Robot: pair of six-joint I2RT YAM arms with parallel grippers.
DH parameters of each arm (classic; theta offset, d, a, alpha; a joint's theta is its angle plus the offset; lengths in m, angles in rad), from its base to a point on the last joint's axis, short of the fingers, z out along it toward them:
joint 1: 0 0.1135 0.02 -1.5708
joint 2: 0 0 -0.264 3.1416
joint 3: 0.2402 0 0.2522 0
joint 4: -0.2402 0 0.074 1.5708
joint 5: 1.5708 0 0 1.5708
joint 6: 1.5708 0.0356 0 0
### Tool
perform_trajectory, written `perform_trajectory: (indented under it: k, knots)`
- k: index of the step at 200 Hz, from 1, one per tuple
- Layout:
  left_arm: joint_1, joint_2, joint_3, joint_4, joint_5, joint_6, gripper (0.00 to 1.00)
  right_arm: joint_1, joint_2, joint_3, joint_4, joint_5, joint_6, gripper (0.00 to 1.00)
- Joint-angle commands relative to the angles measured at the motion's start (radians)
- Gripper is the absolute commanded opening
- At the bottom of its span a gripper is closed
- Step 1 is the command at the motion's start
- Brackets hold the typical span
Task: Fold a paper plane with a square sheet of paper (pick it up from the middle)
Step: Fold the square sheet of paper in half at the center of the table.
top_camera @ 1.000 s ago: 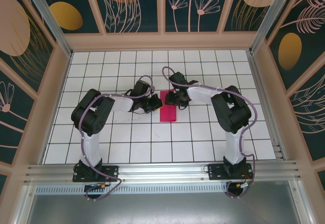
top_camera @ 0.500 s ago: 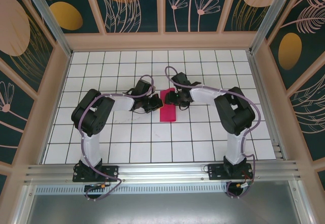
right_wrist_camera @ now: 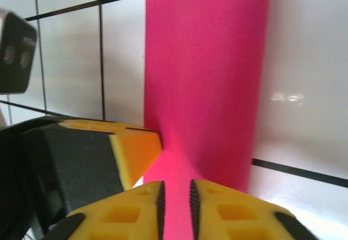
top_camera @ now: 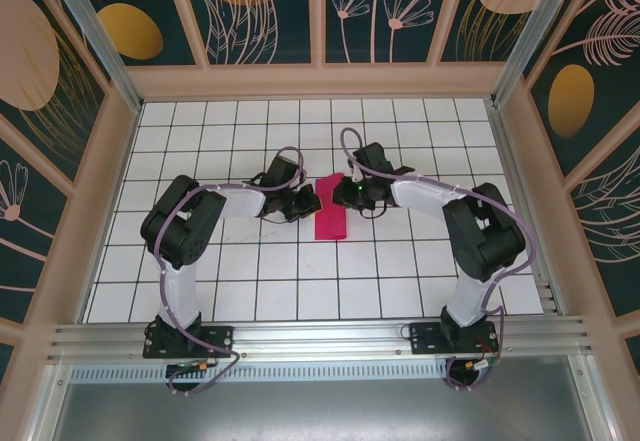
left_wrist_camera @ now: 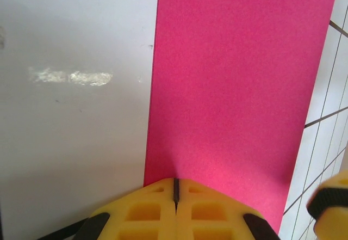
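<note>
The square sheet of paper (top_camera: 330,217), magenta-pink, lies on the tiled table folded into a narrow upright rectangle (left_wrist_camera: 239,77). No paper plane is in view. My left gripper (top_camera: 312,202) is shut, and its yellow tips (left_wrist_camera: 175,181) sit on the paper's left long edge. From the opposite side my right gripper (top_camera: 346,196) reaches over the paper's upper right part. In the right wrist view its jaws (right_wrist_camera: 176,188) stand a narrow gap apart with pink paper (right_wrist_camera: 212,71) showing between and below them. The left gripper's yellow fingertip (right_wrist_camera: 137,146) lies close beside it.
The white gridded table (top_camera: 300,281) is walled by beige rails and patterned panels on three sides. Both arms bend in towards the middle, elbows outward. The right gripper's finger (left_wrist_camera: 330,210) shows at the lower right of the left wrist view.
The right arm has swung its elbow outward and shifted slightly right, and its jaws have narrowed to a small gap. The left gripper and the paper have stayed put.
</note>
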Motion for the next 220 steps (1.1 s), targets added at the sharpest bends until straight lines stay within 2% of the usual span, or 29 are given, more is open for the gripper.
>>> perform_trajectory:
  k: [1, 40, 90, 127, 132, 220]
  knots:
    - [0.005, 0.057, -0.027, -0.163, -0.126, 0.004, 0.02, 0.013, 0.010, 0.015, 0.010, -0.068, 0.002, 0.16]
    - [0.006, 0.064, -0.022, -0.176, -0.130, -0.005, 0.01, 0.015, 0.113, 0.093, -0.085, -0.119, -0.043, 0.12]
    - [0.006, 0.068, -0.025, -0.195, -0.142, -0.010, 0.01, 0.008, 0.183, 0.125, -0.142, -0.091, -0.077, 0.10]
    - [0.005, 0.079, -0.026, -0.211, -0.157, -0.010, 0.01, 0.007, 0.181, 0.081, -0.133, -0.099, -0.101, 0.10]
    - [0.005, 0.081, -0.026, -0.211, -0.157, -0.010, 0.00, -0.022, 0.180, 0.070, -0.130, -0.101, -0.104, 0.10]
    - [0.005, 0.094, -0.063, -0.212, -0.189, -0.012, 0.00, -0.115, 0.075, -0.184, -0.049, -0.140, -0.134, 0.11]
